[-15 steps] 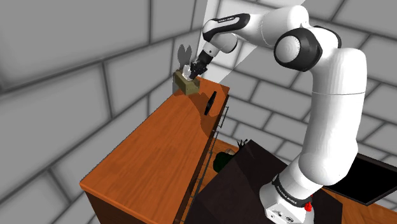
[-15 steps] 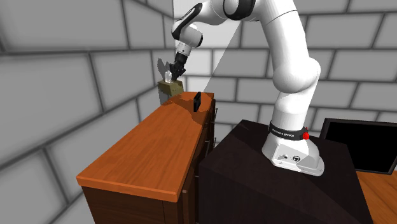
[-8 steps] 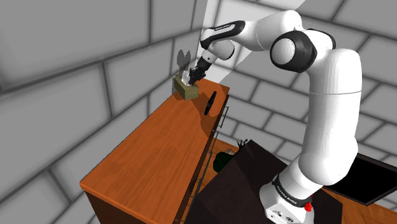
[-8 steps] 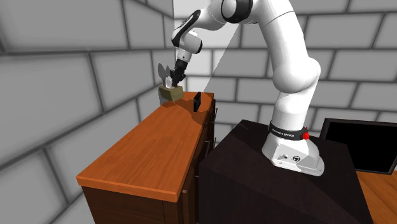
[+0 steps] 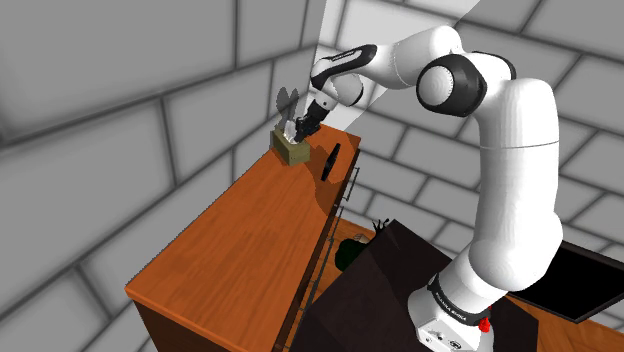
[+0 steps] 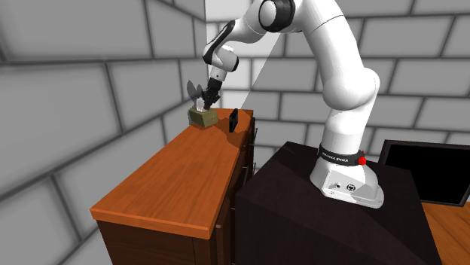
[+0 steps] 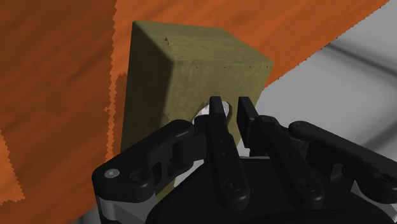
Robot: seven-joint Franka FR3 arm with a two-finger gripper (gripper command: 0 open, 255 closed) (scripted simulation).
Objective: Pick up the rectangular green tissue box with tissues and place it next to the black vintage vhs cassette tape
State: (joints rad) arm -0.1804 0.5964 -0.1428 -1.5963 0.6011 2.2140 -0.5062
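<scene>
Shoulder view: the white arm (image 5: 512,170) arches high, its wrist bent down, so the black tool (image 5: 300,128) meets the top of the olive-green rectangular tissue box (image 5: 292,151) at the far end of the orange-brown wooden tabletop (image 5: 240,235). The black upright VHS cassette (image 5: 331,160) stands just beside the box.

Second exterior view: the tool (image 6: 205,102) sits on the box (image 6: 201,117). I cannot tell whether the box's base touches the tabletop (image 6: 173,177).

Wrist view: the tool (image 7: 228,105) is nearly closed, pinching the white tissue (image 7: 202,116) at the box's (image 7: 191,67) top.

Tissue box (image 5: 292,150) seemingly on cabinet top (image 5: 240,240), cassette (image 5: 330,162) just beside it.
</scene>
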